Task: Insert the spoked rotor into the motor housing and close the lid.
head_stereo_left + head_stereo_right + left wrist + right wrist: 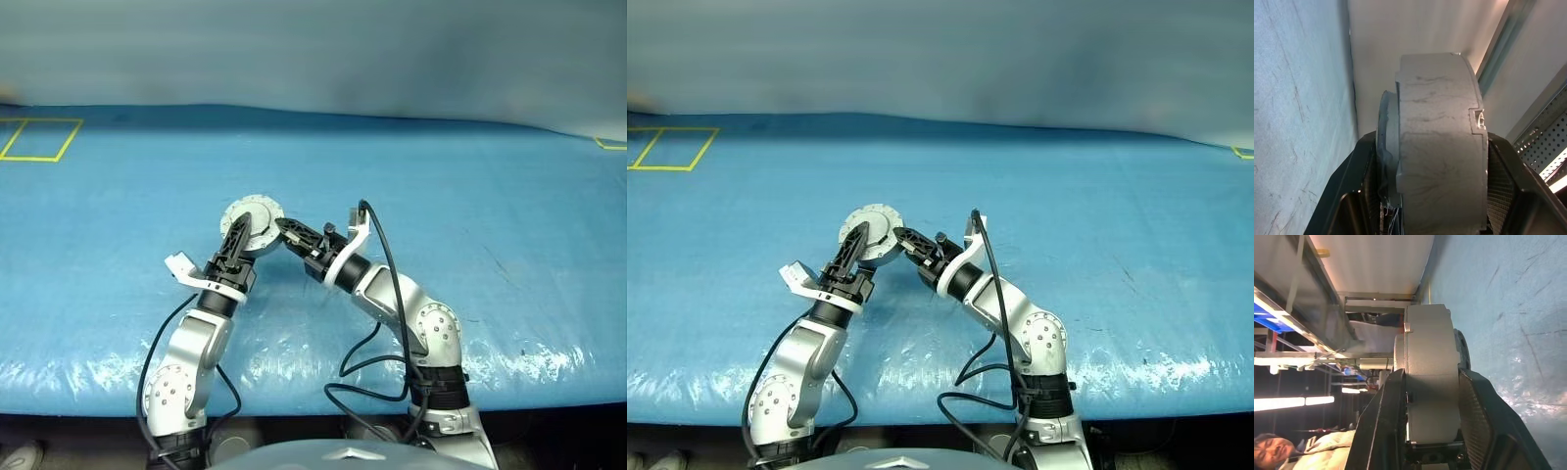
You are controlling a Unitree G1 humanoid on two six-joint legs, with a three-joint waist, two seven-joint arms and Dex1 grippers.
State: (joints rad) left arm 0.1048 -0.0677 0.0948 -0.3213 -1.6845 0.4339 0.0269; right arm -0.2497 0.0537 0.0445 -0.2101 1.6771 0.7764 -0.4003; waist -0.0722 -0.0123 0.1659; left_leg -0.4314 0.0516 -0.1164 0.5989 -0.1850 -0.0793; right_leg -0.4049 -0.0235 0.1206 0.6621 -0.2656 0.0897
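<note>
The left gripper and right gripper are both closed on the motor housing, a grey round puck with its lid on, held flat above the blue bench's middle. Both forearms converge, angled upward.

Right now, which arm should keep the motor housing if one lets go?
Left, probably. The left gripper's jaws span the motor housing across its faces near the middle; the right gripper pinches only its rim.
</note>
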